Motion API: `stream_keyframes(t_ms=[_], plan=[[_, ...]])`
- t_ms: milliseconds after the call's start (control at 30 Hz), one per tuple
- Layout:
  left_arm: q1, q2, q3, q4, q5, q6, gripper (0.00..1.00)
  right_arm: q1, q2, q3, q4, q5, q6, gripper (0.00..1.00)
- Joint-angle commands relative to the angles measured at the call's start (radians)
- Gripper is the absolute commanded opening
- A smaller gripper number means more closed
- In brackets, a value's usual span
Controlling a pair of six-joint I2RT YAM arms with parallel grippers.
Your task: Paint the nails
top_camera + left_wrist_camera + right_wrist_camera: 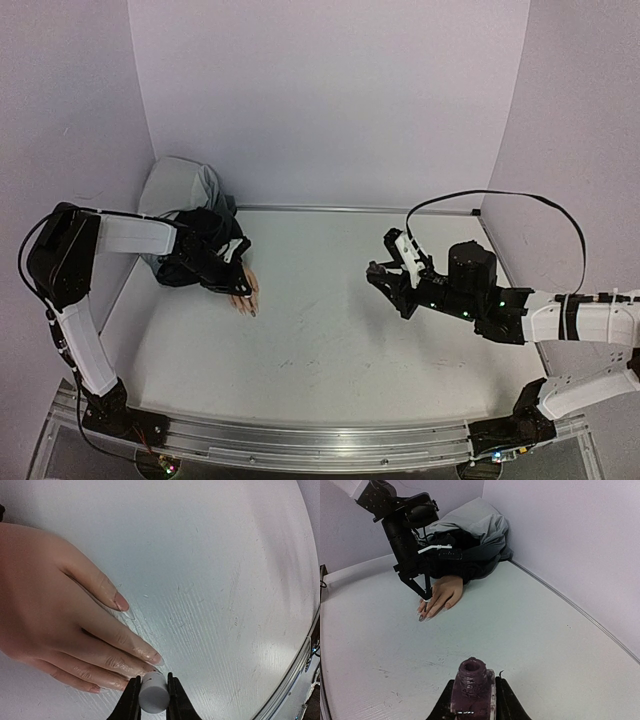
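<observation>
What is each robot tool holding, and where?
The left tool pinches a small white cylindrical cap by its sides; the right tool clamps an open dark purple polish bottle around its body.

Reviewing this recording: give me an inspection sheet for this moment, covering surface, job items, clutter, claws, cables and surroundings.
Surface: white table, with fine scratches and a few dark specks.
Job's things: mannequin hand lies palm down; nails show close up and look glossy. The purple nail-polish bottle is open, and its white cap is off.
Clutter: grey cloth bunched in the far left corner, over the black sleeve.
Claws: left claw shut on the white cap at the hand's fingertips; right claw shut on the nail-polish bottle, apart from the hand.
Cables: black cable arcs above the right arm.
Surroundings: plain lilac walls; metal rail at the near edge.
</observation>
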Motion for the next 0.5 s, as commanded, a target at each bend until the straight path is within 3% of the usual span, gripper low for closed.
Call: stream_keyframes(t_ms=[0,467], plan=[[0.008,0.004,0.035,-0.004,-0.003,0.012,0.0,-0.004,-0.009,0.006,0.072,-0.011,-0.001,0.0],[0.008,0.026,0.029,-0.004,0.013,0.02,0.0,-0.003,-0.009,0.007,0.072,-0.009,-0.003,0.0]])
